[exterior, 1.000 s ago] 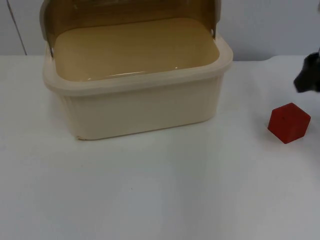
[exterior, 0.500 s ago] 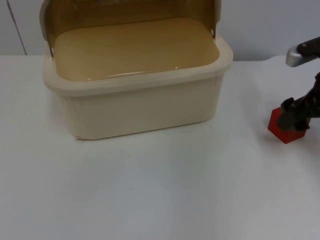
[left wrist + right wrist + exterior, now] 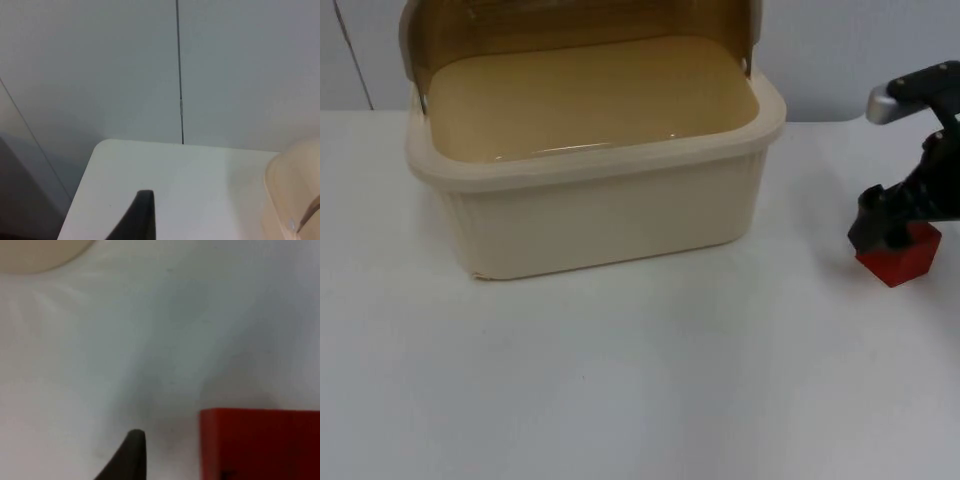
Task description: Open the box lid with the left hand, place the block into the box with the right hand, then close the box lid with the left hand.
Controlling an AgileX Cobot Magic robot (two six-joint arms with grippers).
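Now right gripper (image 3: 892,232) at red block (image 3: 905,256) — lid up.

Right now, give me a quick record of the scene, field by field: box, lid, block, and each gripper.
box: cream box, nothing inside
lid: tan lid raised at the back
block: red block on white table, right of box
right gripper: right gripper down at the block
left gripper: left gripper waits back from the box, away from the wall
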